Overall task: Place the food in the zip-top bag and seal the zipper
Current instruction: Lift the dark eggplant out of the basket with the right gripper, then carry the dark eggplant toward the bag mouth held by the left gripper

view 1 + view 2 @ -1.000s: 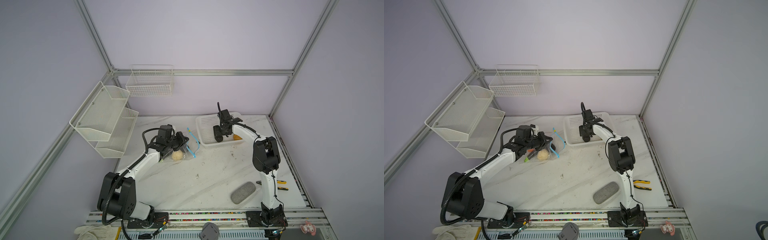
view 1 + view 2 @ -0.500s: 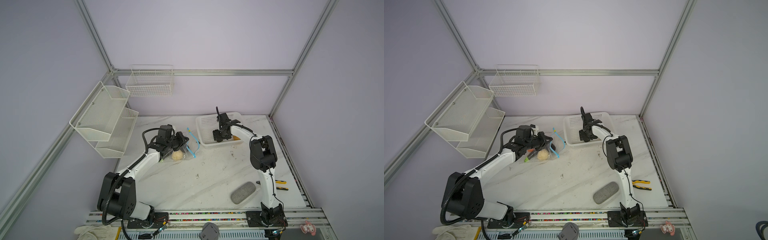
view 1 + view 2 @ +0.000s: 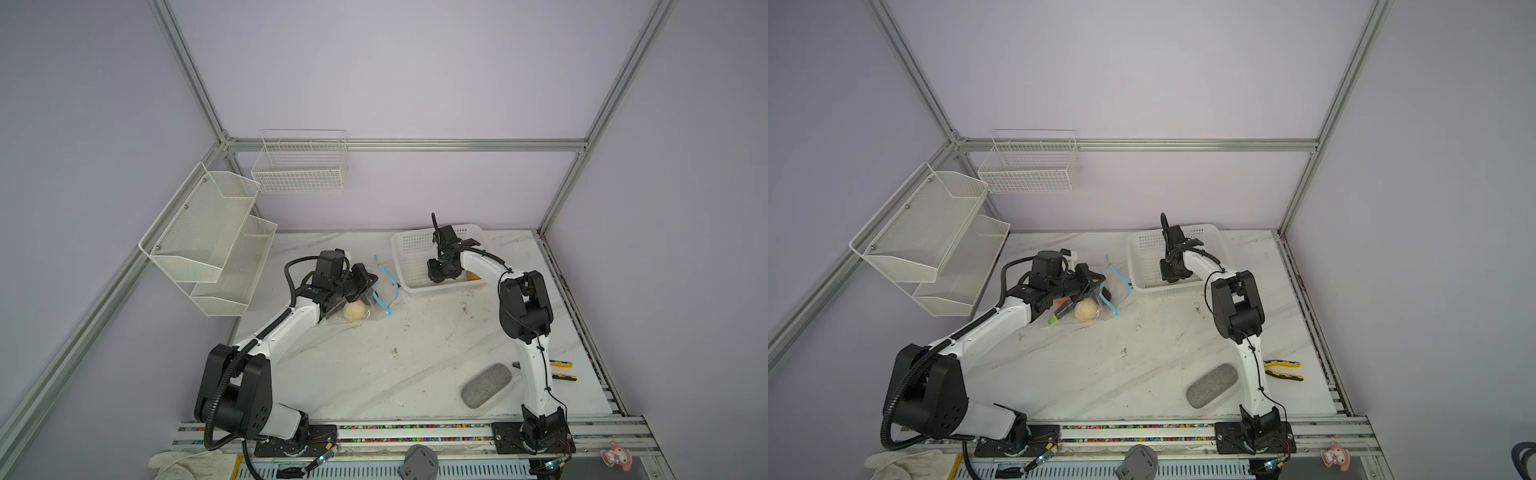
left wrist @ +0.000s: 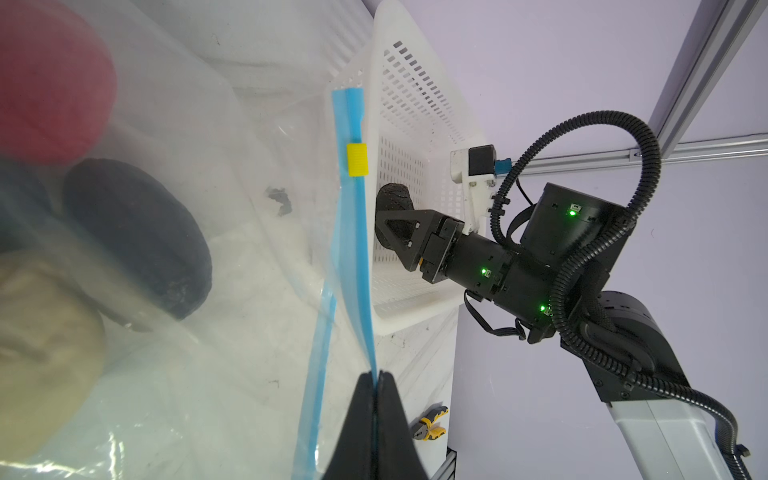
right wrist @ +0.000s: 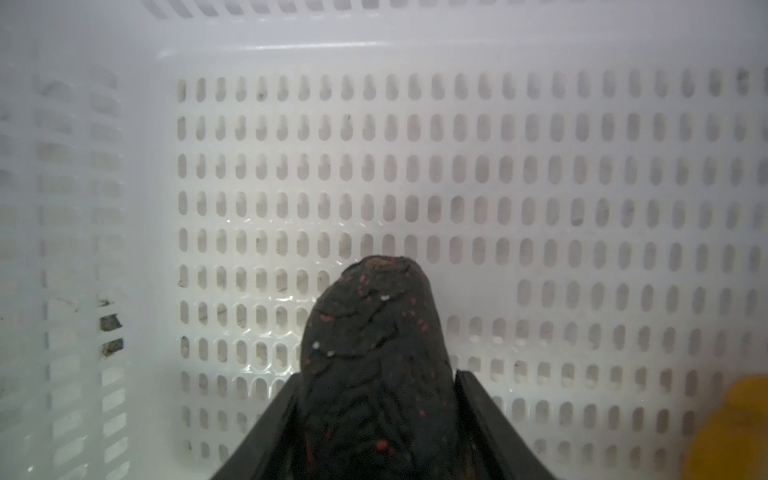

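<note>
Light blue zipper (image 4: 353, 249), yellow tab (image 4: 357, 160). White slotted basket (image 5: 540, 166). Black food (image 5: 374, 353), red specks, cracked pattern.

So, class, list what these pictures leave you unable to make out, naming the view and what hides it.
- Orange food: right wrist view, blurred and cut off by the frame edge.
- Bagged food in the zip-top bag: left wrist view, blurred, partly out of frame; count unclear.
- Black food: right wrist view, near end hidden between the fingers of the right gripper.

We've got our left gripper (image 4: 377, 376) pinched tight, reaching out well above the table; right gripper (image 5: 376, 374) points down, jaws clamped partway.
</note>
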